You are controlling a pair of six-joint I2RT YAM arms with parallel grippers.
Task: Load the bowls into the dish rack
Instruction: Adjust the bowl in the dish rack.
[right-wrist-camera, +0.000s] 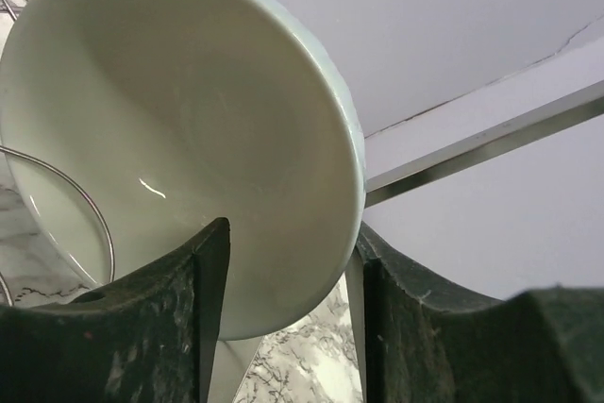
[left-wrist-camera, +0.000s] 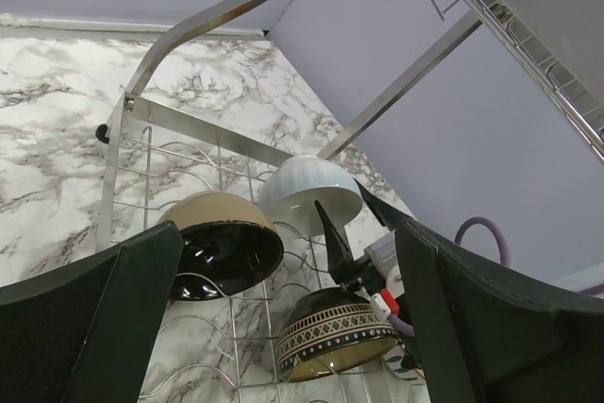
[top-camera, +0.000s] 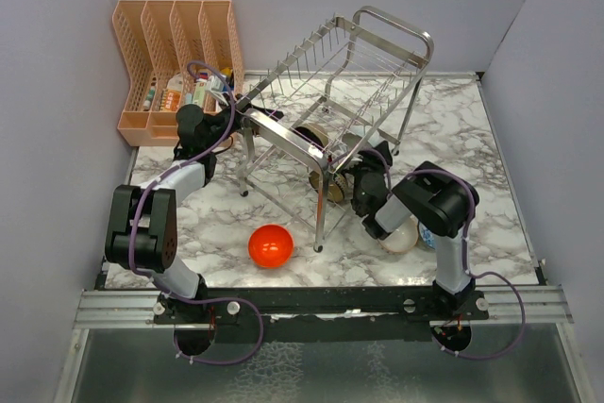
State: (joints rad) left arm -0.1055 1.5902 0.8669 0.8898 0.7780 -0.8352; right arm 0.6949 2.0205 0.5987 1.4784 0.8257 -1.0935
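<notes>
Inside the lower tier of the dish rack (top-camera: pixel 396 24), the plain white bowl (right-wrist-camera: pixel 189 120) is sitting on edge among the wires. The right fingers (right-wrist-camera: pixel 142 327) are standing parted astride its rim. A sliver of gap is showing at the outer finger, so they are not appearing to pinch. The left fingers (left-wrist-camera: pixel 94 327) are spread wide at the rack's left side, holding nothing.

Handling, as judged: the bowls are looking like glazed ceramic, so rigid, weighty for their size, slick, and liable to chip against steel. The rim is offering the soundest hold, one finger inside and one outside.

Count: six bowls are showing.
- Three are resting in the rack's lower tier: the white one, a glossy dark bowl (left-wrist-camera: pixel 222 247) and a brown patterned bowl (left-wrist-camera: pixel 335 332).
- Three are lying outside the rack on the surface (top-camera: pixel 472 139). A red-orange bowl (top-camera: pixel 270 245) is in front of the rack. A beige bowl (top-camera: pixel 401 236) and a blue-patterned bowl (top-camera: pixel 427 236) are just beside each other at the rack's front right, partly hidden under the right arm.

One peach organiser (top-camera: pixel 179 54) is standing behind the rack's left end.
</notes>
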